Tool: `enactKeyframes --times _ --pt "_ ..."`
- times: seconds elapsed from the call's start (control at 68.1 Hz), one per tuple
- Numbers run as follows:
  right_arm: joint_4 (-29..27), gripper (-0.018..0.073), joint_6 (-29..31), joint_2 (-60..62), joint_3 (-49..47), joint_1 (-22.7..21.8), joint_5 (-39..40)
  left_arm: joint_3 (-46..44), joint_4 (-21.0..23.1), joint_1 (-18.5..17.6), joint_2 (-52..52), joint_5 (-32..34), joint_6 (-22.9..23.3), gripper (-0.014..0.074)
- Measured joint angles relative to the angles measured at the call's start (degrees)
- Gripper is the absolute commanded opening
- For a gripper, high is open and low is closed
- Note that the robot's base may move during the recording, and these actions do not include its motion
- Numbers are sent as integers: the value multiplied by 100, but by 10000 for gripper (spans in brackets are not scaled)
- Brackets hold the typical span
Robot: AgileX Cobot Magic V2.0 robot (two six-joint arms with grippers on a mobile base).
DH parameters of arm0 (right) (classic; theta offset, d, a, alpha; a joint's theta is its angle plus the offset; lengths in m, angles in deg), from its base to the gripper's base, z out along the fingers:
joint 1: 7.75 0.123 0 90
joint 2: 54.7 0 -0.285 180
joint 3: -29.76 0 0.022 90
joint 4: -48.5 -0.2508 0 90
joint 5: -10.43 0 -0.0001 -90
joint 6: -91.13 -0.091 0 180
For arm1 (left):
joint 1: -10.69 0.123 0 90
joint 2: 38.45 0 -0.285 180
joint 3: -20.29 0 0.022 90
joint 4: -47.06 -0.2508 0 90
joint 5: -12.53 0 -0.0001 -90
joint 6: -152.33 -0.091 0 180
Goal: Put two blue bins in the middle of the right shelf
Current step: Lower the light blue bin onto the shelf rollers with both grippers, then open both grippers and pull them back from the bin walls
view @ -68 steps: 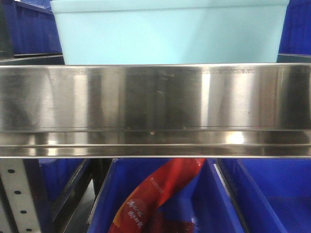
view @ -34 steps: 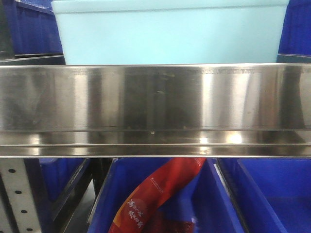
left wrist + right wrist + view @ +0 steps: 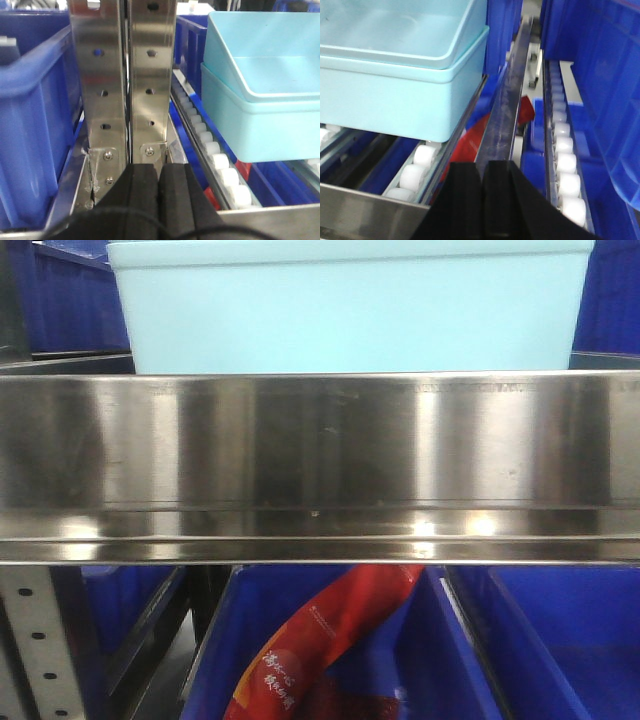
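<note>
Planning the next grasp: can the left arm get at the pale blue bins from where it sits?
Probably yes. The left gripper, shut, faces the steel uprights; the nested pale blue bins sit to their right on the white rollers with nothing between. It would need to shift right and open.

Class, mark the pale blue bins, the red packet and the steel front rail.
pale blue bins (image 3: pixel 350 315), front view, front wall.
red packet (image 3: pixel 320 640), front view, middle of the wrapper.
steel front rail (image 3: pixel 320 450), front view, brushed face.
</note>
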Motion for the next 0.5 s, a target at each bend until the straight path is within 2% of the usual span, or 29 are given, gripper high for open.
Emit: enactKeyframes --times 0.264,0.499 --pt "12 -160 -13 1347 703 0 495 1197 -62 0 1119 1352 11 -111" --pt "12 -160 -3 1540 849 0 534 1359 -85 0 1252 1543 11 -111"
